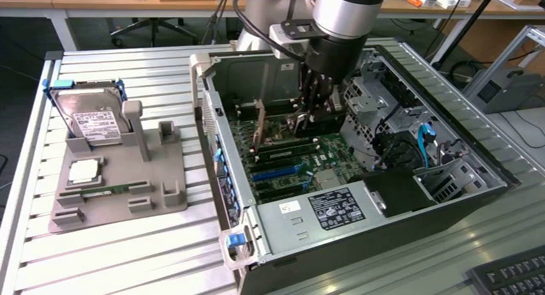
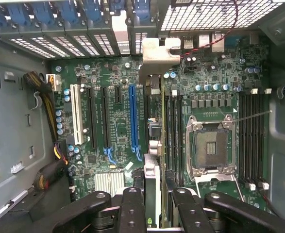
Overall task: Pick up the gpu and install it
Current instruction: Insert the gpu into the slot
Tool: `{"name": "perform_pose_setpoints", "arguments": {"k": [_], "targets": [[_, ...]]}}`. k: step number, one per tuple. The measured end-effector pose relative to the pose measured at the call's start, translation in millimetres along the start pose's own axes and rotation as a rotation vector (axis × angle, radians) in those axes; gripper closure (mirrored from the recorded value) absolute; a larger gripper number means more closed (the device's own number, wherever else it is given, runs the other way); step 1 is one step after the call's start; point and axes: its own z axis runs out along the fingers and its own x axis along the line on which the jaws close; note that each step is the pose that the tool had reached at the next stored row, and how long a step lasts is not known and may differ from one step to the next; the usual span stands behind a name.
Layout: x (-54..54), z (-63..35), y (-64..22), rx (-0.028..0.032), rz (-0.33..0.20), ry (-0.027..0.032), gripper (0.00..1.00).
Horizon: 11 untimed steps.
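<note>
Wrist view: gripper (image 2: 154, 204) is clamping the gpu (image 2: 153, 145) edge-on, silver bracket (image 2: 157, 53) ahead of it, toward the case's rear slots, card hanging directly over the motherboard (image 2: 118, 126) for seating.

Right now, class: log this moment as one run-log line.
gripper: shut on gpu | place: inside case, over motherboard | gpu: edge-on, bracket toward rear slots

Gripper (image 2: 154, 206) cut off by frame edge — gpu (image 2: 152, 126) seemingly edge-on, face hidden.
</note>
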Motion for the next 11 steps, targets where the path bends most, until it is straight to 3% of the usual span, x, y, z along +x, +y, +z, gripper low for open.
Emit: {"name": "perform_pose_setpoints", "arguments": {"k": [11], "targets": [[0.7, 3.1, 1.6, 0.0000, 0.000, -0.0001, 0.73]]}}
